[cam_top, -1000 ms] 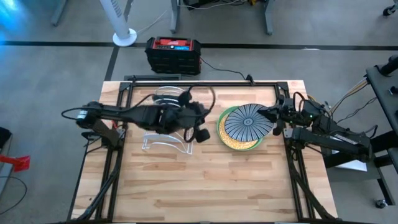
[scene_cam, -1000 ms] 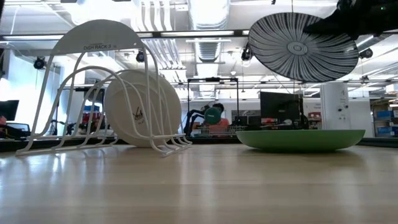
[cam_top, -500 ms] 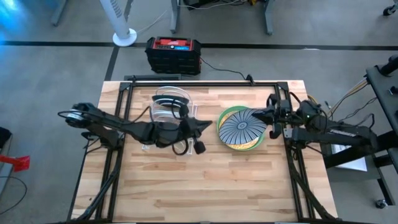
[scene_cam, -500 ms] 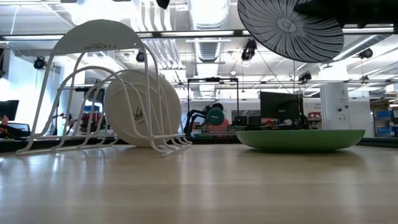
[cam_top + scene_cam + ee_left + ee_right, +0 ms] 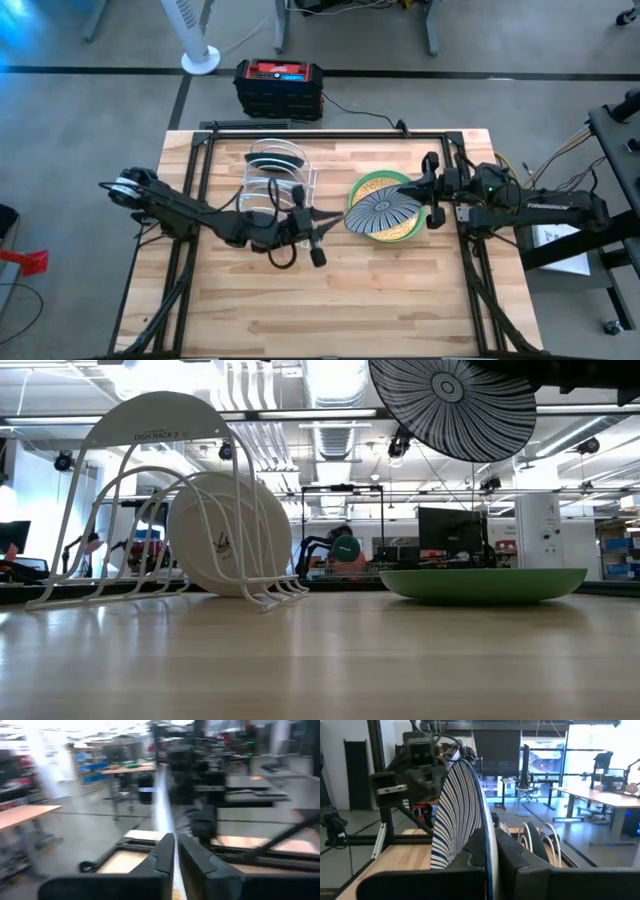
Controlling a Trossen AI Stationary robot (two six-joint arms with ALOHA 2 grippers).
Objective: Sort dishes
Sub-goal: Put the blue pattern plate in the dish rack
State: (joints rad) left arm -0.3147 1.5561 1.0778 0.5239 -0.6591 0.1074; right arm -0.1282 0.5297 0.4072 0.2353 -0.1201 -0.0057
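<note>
Wooden table (image 5: 330,300) under my two arms. A white wire rack (image 5: 276,178) at ten o'clock holds one plate. The white blue-lined plate (image 5: 383,211) hangs above the green dish (image 5: 385,232) at two o'clock, both the right gripper (image 5: 424,187) and the left gripper (image 5: 322,226) clamped on its rim.

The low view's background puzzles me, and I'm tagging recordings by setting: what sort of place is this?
Most likely a robotics lab or open workshop, not a kitchen: exposed ceiling ducts, workbenches with monitors behind the table, and another robot arm farther back.
</note>
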